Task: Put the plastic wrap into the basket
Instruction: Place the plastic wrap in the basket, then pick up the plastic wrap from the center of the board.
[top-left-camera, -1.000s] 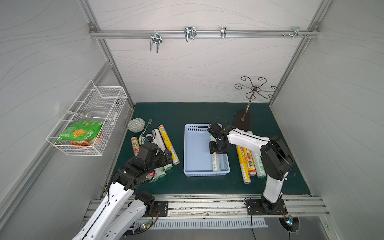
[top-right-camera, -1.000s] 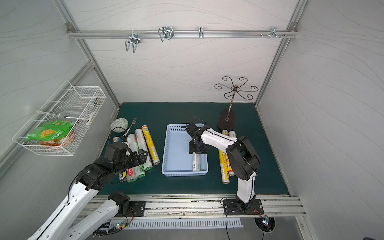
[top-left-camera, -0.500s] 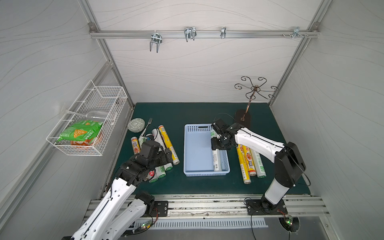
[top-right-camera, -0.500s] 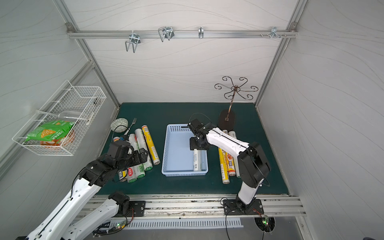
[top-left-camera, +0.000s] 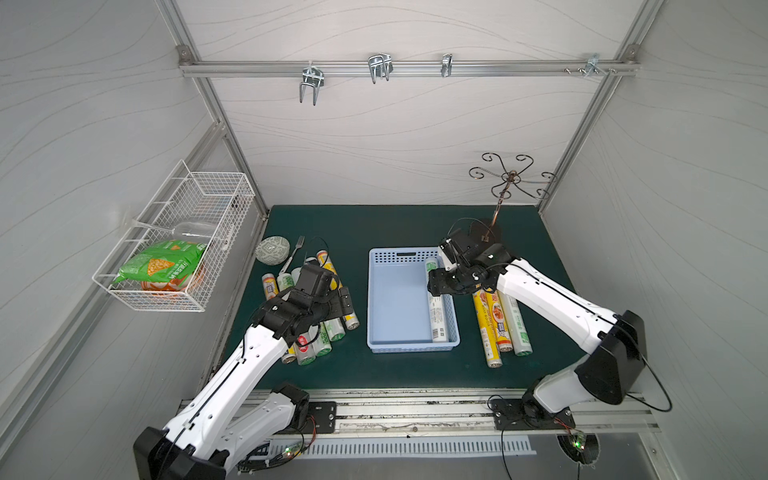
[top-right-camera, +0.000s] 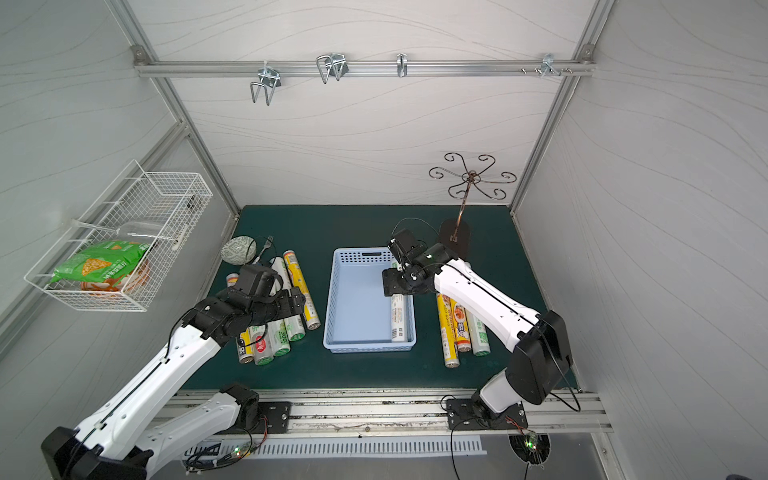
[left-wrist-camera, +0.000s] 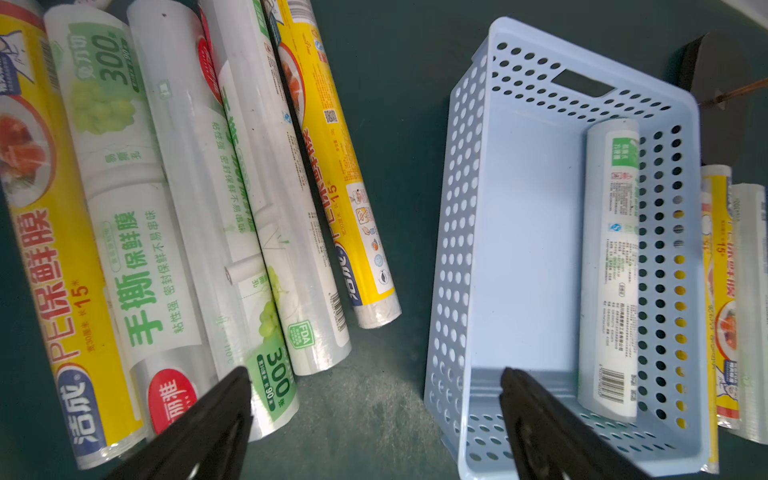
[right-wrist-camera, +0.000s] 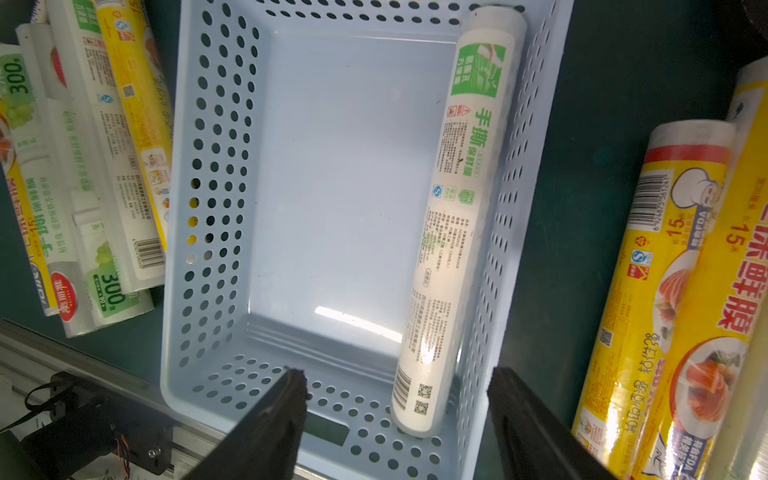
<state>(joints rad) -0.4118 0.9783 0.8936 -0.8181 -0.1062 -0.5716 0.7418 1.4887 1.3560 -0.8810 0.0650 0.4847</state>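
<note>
While one white-green roll of plastic wrap (top-left-camera: 437, 311) lies flat on the floor of the light-blue basket (top-left-camera: 370, 299), pressed along its right wall and running from the near end to the far end, the other rolls lie outside it on the green mat (top-left-camera: 374, 224). A pile of rolls (left-wrist-camera: 187, 208), yellow ones and white-green ones side by side, lies to the left of the basket, and three more rolls (top-left-camera: 496, 324) lie just to its right. The right gripper (right-wrist-camera: 395, 376) hangs over the right side of the basket above the roll inside; its fingers are spread apart and grasp nothing, with the roll lying free below them. The left gripper (left-wrist-camera: 374, 374) hovers over the right edge of the left pile, close to the basket's left wall, with its fingers wide apart and nothing between them. In both top views the rest of the basket floor is bare.
</note>
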